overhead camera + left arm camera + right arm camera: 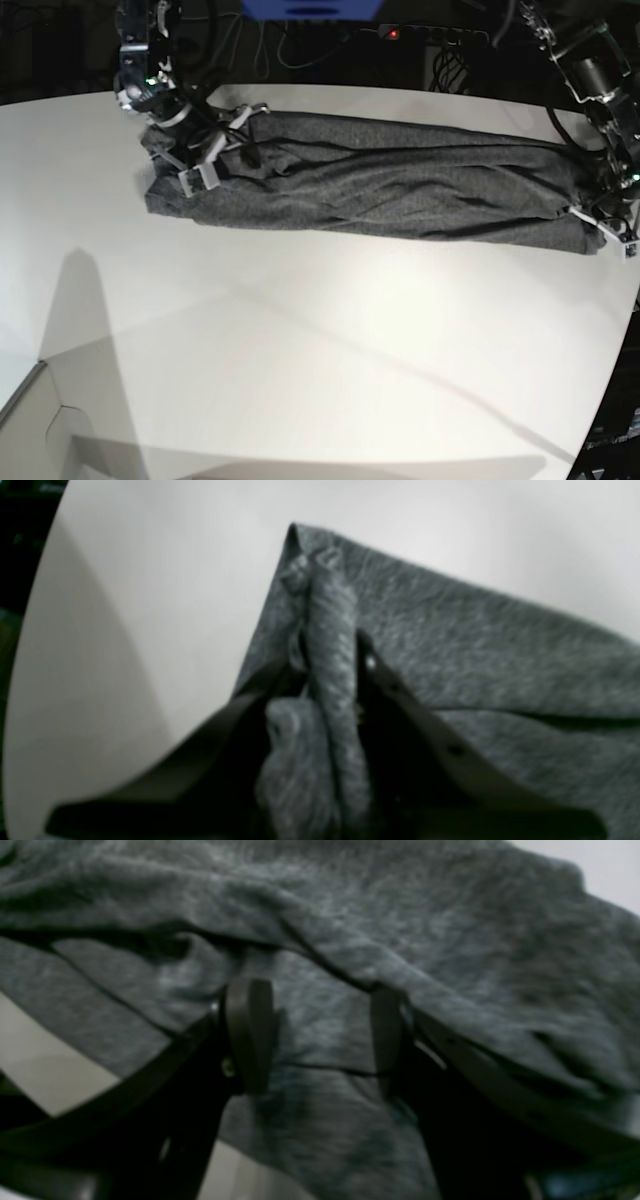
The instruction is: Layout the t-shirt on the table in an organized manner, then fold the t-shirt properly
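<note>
Left fingers (332, 680) pinching bunched t-shirt (400, 185) edge, right fingers (320, 1035) spread over cloth. Could easily drag everything crooked across the bench (300, 350) if pulled unevenly.

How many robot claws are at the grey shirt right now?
2. The left gripper is clamped on a bunched corner at one end of the t-shirt; the right gripper stands open over the fabric at the other end. Both work above the white table.
</note>
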`<state>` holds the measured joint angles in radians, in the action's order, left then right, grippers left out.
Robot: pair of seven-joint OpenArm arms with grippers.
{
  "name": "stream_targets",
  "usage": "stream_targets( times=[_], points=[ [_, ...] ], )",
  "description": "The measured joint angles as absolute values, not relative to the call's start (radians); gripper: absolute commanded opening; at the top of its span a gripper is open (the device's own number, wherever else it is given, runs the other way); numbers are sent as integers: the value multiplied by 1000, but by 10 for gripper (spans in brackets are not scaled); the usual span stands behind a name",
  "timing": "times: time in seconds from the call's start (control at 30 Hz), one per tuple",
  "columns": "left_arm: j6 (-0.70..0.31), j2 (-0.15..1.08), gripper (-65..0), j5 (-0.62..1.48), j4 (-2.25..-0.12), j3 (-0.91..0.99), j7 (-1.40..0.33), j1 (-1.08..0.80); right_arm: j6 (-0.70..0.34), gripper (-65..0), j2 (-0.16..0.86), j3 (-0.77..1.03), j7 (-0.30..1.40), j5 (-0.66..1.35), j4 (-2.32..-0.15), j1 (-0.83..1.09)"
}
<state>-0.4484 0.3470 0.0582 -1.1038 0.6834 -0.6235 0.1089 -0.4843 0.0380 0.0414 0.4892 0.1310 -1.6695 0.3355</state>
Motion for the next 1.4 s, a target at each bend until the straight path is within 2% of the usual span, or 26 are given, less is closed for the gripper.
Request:
stream_targets(
  times=[0.17,0.43,0.53,0.6,0.77,1.13,1.4],
  points=[
    [-448,348,-628,33,-1104,684,-623,112,-485,-335,46,41,489,132,-1670,336],
    [-448,350,-398,3,-1110,684,-624,111,-484,-335,53,44,487,131,-1670,336],
    [-448,353,-337,4,-1111,684,-624,111,-496,-336,53,44,487,131,-1670,336],
    [-448,353,-315,3,-1111,684,-624,111,-539,-336,54,44,488,131,-1670,336],
    [-448,355,-287,4,-1085,684,-611,112,-564,-336,55,44,490,131,-1670,333],
    [-445,368,-288,32,-961,684,-469,126,-567,-336,77,44,490,131,-1670,325],
    [-445,368,-293,42,-947,684,-463,128,-568,-336,77,45,499,130,-1670,312]
  ],
)
